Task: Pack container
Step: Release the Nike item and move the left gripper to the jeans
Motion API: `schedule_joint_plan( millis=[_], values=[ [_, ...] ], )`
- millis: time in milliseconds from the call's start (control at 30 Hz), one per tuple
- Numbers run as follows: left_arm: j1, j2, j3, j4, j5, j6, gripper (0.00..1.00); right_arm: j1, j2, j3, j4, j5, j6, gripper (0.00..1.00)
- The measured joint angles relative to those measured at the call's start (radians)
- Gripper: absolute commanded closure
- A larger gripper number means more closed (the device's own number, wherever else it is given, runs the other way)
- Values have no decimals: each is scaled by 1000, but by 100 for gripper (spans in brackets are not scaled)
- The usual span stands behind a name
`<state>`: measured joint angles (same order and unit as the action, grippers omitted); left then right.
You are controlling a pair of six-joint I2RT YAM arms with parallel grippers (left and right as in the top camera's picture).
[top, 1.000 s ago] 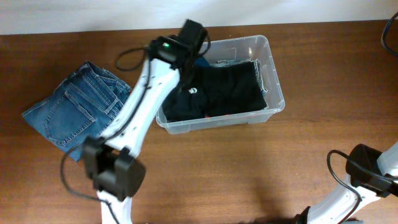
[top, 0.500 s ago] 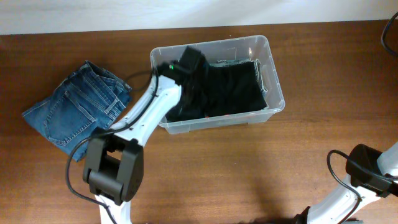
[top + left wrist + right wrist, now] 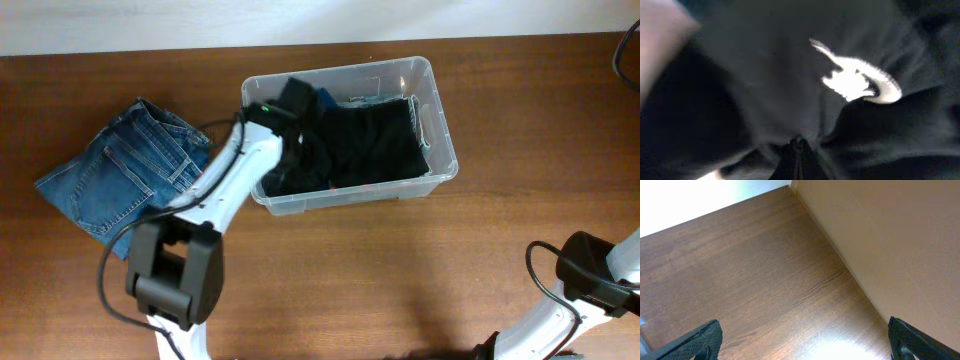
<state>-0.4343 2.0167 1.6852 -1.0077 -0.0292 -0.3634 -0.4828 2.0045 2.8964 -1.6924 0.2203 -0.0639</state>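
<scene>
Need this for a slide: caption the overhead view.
Left arm reaches into the clear container of black clothing; folded jeans lie on the table.

left pincer (image 3: pixel 303 135) in container (image 3: pixel 445 125) | jeans (image 3: pixel 120 180) left of it

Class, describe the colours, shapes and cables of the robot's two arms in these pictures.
Both the left arm and right arm have white tubular links, chunky black joint housings and looping black cables. A green light glows near the left wrist. The right hand has black fingers.
</scene>
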Motion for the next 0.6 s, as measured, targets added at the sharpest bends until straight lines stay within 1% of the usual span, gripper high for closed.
schedule_joint_plan(
  millis=[167,267,300,367,433,500,600],
  values=[
    [97,-93,109,-63,5,0,93,0,0,0,0,0,0,2],
    [177,-180,132,-105,4,0,91,0,0,0,0,0,1,2],
    [207,-205,137,-124,4,0,88,0,0,0,0,0,1,2],
    [279,-244,143,-164,4,-2,85,0,0,0,0,0,0,2],
    [343,-255,145,-206,4,-3,83,0,0,0,0,0,1,2],
    [410,-254,143,-247,6,-3,80,0,0,0,0,0,1,2],
    [499,-253,134,-268,26,-3,78,0,0,0,0,0,0,2]
  ],
)
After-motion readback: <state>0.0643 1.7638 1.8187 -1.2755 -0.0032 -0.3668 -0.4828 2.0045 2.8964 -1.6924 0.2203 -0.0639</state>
